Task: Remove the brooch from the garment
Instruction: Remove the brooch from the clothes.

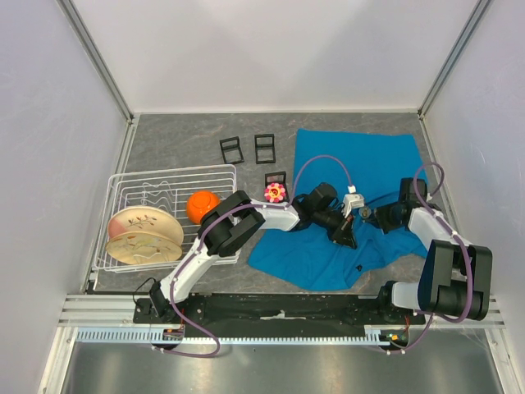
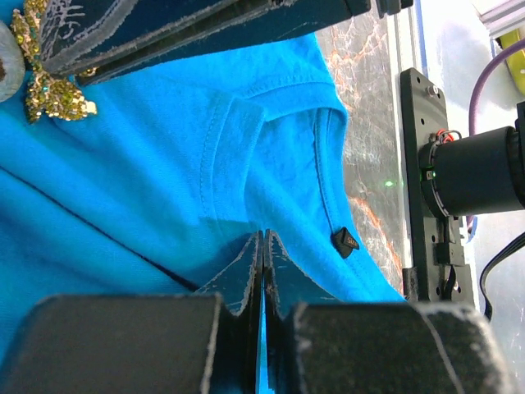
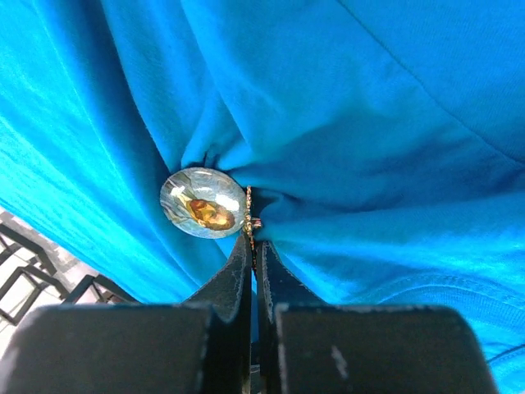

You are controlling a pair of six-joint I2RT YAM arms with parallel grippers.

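Observation:
The teal-blue garment (image 1: 373, 164) lies spread on the right half of the table. Both grippers meet over its bunched lower middle. My left gripper (image 1: 344, 235) is shut, with a thin fold of the garment (image 2: 164, 172) pinched between its fingers (image 2: 246, 271). My right gripper (image 3: 252, 240) is shut on the gold rim of the brooch (image 3: 203, 203), an oval glassy stone with an amber centre, which is still fastened to the puckered cloth (image 3: 369, 123). In the left wrist view the brooch's gold edge (image 2: 56, 100) shows at the upper left under the right gripper's fingers.
A white wire rack (image 1: 168, 176) at the left holds a patterned plate (image 1: 141, 234) and an orange round object (image 1: 202, 205). A pink-and-yellow flower piece (image 1: 275, 193) and several small black frames (image 1: 264, 148) sit left of the garment. A small black tag (image 2: 344, 241) is on the shirt's hem.

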